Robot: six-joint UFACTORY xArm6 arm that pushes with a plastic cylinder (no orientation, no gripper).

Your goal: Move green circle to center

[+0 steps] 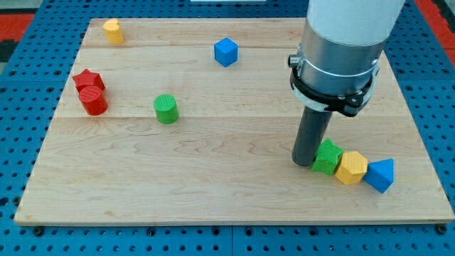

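Camera view shows you my tip (308, 163) at lower right touching a green block (328, 156); the green circle (166, 109) sits left of centre; no fingers exist.

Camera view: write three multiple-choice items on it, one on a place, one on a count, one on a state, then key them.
1. Where is the green circle?
A. left of centre
B. bottom right corner
C. top edge

2. How many red blocks are there?
A. one
B. two
C. four

3. What does my tip touch?
A. the blue cube
B. the green block at the view's right
C. nothing

Key: 1 A, it stands alone left of the middle. 2 B, a red star and a red cylinder sit together. 3 B, the rod's end meets that block's side.
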